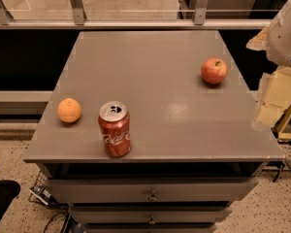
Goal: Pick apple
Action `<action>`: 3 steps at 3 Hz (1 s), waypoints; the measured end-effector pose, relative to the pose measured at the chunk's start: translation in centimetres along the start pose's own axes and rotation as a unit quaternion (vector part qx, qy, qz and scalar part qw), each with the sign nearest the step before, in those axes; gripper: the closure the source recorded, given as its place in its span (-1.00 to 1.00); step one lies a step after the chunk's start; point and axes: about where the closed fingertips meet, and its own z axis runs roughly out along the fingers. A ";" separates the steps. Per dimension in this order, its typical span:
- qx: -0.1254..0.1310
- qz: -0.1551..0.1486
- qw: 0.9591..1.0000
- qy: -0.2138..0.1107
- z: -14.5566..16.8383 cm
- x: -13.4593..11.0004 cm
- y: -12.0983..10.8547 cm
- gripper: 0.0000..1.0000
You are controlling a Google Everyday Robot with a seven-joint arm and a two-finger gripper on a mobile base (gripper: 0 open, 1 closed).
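The apple (214, 71) is small, round and red with yellowish-pink patches. It sits on the grey cabinet top (150, 72) at the far right. My gripper (270, 103) is pale yellow and hangs from the white arm (286, 30) at the right edge of the view. It is off the right side of the cabinet top, to the right of the apple and nearer to me, and holds nothing that I can see.
An orange round fruit (69, 110) lies at the near left. A red Coca-Cola can (115, 129) stands upright near the front edge. Drawers (150, 193) sit below the top. A railing (136, 23) runs behind the cabinet.
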 end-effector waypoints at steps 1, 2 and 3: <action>0.000 0.000 1.000 0.000 0.0 0.0 0.0 -1.00; 0.019 0.024 1.000 -0.009 0.1 0.8 -1.2 -1.00; 0.056 0.062 0.996 -0.041 1.3 2.9 -4.2 -1.00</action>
